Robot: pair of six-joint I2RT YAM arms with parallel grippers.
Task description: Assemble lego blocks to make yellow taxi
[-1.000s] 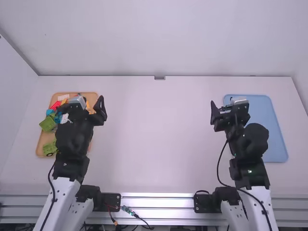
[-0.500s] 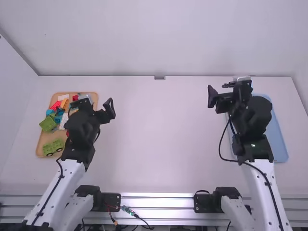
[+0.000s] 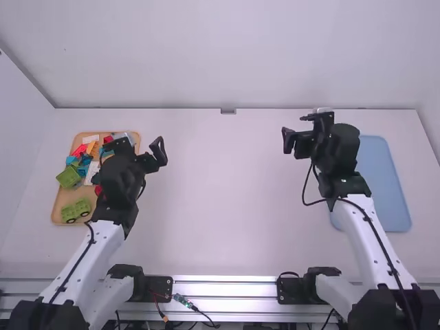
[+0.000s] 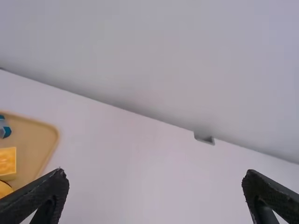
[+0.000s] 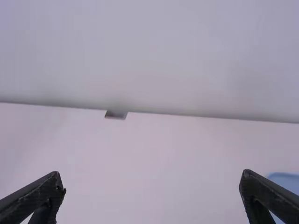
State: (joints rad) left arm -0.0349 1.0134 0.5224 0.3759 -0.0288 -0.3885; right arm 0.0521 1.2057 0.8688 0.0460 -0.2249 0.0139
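1. Left gripper (image 4: 155, 175) beside tan tray (image 4: 37, 142), right gripper (image 5: 149, 176) well apart from it; I've both jaws spread, empty.
2. Yellow block (image 4: 7, 161) in tray.
3. Probably light, stiff, slick; I'd pinch opposite flat sides.

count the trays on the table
2: the tan tray, at the left, with blocks in it, and the blue tray, at the right.
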